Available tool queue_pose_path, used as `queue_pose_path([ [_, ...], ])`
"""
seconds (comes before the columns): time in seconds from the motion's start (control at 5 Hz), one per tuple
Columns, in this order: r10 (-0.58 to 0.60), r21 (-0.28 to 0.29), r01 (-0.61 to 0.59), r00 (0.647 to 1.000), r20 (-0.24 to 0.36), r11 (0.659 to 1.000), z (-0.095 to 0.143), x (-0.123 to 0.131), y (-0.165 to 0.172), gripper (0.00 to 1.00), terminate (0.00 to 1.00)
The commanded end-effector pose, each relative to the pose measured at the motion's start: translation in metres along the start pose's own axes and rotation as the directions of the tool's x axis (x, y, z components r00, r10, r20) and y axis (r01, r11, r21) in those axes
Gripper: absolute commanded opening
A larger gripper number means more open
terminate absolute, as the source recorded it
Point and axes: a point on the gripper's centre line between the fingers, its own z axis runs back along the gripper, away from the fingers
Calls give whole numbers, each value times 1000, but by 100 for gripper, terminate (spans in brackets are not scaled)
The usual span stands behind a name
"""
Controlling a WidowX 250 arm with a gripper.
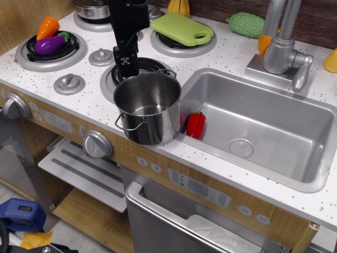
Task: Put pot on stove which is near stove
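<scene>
The shiny steel pot (149, 108) with wire loop handles is upright and empty, in front of the near burner and just left of the sink. It seems to be resting on the counter's front edge. My black gripper (126, 67) comes down from above and is open just above the pot's far rim. The stove burner (150, 64), a silver ring around a black coil, lies right behind the pot and is mostly hidden by the pot and the gripper.
The left burner (31, 60) holds a purple eggplant (50, 45) and an orange carrot (47, 26). The back burners carry another steel pot (92, 9) and a green cutting board (181, 29). A red pepper (196, 125) lies in the sink (274, 132). A faucet (281, 47) and grey knobs (69, 83) are nearby.
</scene>
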Motion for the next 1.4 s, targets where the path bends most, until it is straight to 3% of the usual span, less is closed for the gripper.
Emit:
queue_pose_path([
  [0.0, 0, 0, 0, 1000, 0, 1000, 0, 0, 0, 100, 0],
  [1.0, 127, -27, -125, 985, 120, 992, -30, -4, -2, 100, 0],
  [1.2, 152, -25, -149, 976, 156, 988, -40, -10, -1, 0, 0],
])
